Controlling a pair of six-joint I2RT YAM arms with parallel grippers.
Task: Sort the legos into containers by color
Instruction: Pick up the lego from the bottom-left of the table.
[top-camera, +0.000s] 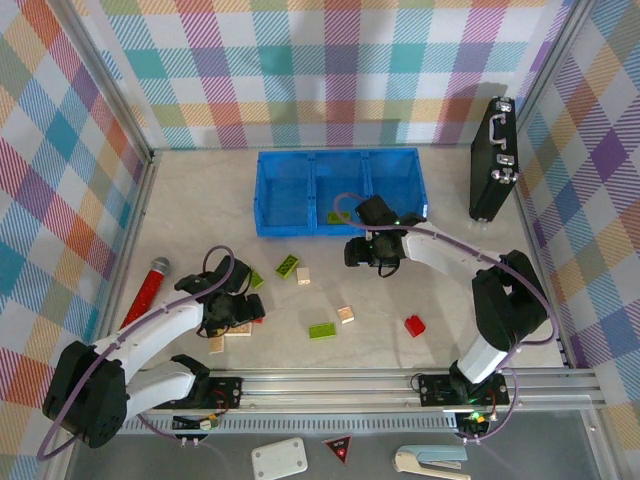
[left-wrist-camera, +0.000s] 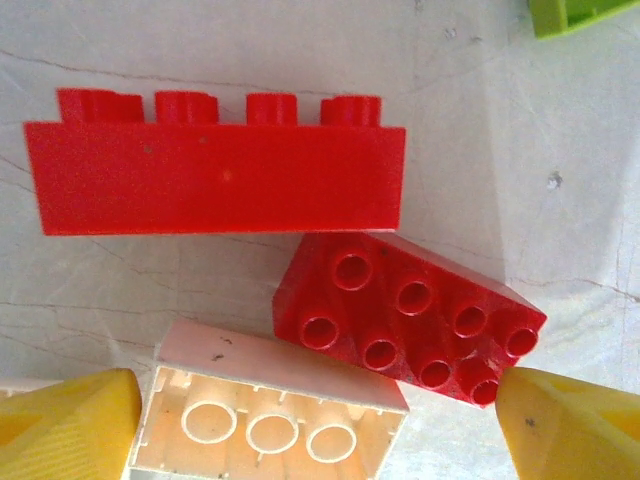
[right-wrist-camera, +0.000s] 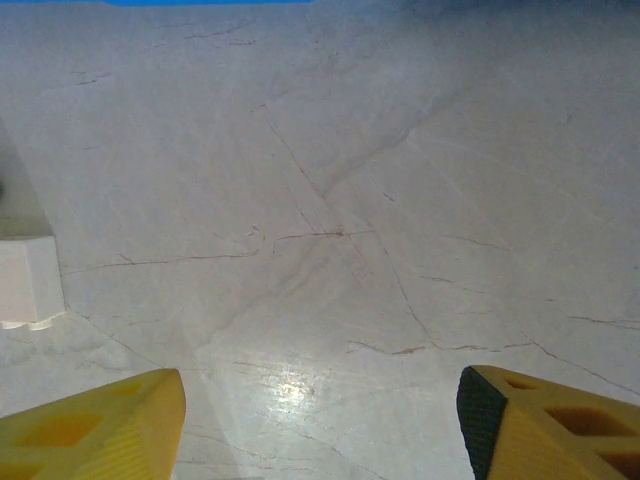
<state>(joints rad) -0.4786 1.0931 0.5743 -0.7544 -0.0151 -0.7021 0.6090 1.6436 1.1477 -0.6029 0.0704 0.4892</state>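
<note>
Hovering low over a small cluster of legos near the front left of the bench (top-camera: 420, 290), the left tool (left-wrist-camera: 320, 430) has its yellow fingers (left-wrist-camera: 70, 425) spread wide and grips nothing. Between and just beyond them, in the left wrist view, lie three bricks: a long red brick (left-wrist-camera: 215, 180) on its side with its studs pointing away, a shorter red brick (left-wrist-camera: 410, 325) turned stud side up, and a pale tan brick (left-wrist-camera: 270, 420), hollow side up, touching the shorter red one. The right-hand fingertip sits just beside a corner of the shorter red brick; whether they touch I cannot tell. A lime green brick (left-wrist-camera: 580, 15) pokes in at the top corner.

From above, the left tool (top-camera: 228, 310) covers that cluster. Loose on the bench lie a green brick (top-camera: 288, 266), a tan brick (top-camera: 303, 275), another tan brick (top-camera: 346, 314), a second green brick (top-camera: 322, 330) and a lone red brick (top-camera: 414, 325).

The right tool (top-camera: 365, 250) hangs just in front of the blue tray (top-camera: 340, 160), which stands at the back with three compartments. Its fingers (right-wrist-camera: 90, 425) are also apart, with bare bench between them and a pale brick (right-wrist-camera: 28, 280) off to one side.
</note>
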